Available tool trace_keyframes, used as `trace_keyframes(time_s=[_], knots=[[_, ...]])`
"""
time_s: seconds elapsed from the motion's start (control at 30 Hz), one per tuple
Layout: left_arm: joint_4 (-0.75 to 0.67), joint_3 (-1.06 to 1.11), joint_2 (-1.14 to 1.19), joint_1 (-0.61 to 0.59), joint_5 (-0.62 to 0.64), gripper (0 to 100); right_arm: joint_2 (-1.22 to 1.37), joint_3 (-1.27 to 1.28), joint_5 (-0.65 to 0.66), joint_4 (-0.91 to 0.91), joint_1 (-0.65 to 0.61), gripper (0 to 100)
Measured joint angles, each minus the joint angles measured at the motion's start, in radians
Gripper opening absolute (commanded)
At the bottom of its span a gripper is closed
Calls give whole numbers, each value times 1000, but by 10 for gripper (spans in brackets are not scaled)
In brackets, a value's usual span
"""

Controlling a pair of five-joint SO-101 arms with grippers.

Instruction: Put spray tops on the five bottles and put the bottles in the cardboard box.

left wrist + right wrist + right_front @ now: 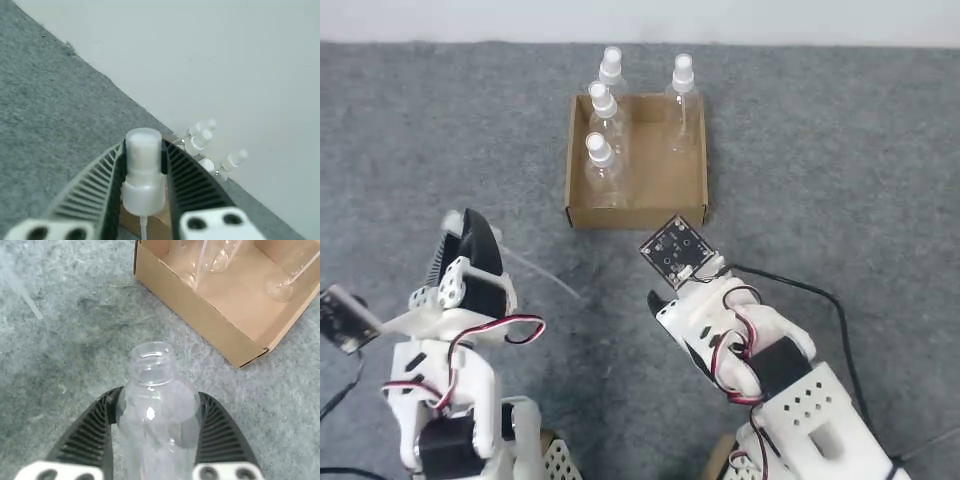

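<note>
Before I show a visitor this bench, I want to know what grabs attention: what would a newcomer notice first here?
The left gripper is shut on a white spray top, and the right gripper is shut on a clear bottle with an open neck, just short of the cardboard box. In that box stand four bottles with tops already on.

Colours you log here: grey, brown, white, clear, black.
Your mottled grey mat (840,150) carries a plain brown cardboard box (636,212); the spray top (143,170) is white, the bottle (156,415) clear, the ribbed fingers (189,176) black.
</note>
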Motion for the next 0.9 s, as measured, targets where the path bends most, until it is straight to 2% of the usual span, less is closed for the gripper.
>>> trace_keyframes(time_s=[0.4, 0.5, 0.7, 0.9], knots=[[0, 0, 0, 0, 123, 11, -2, 5, 0, -6, 2, 41], [-5, 2, 0, 0, 140, 11, -2, 71, 0, -74, -14, 41], [-124, 92, 0, 0, 147, 11, -2, 201, 0, -249, -92, 41], [-166, 109, 0, 0, 161, 11, -2, 213, 0, -279, -101, 41]])
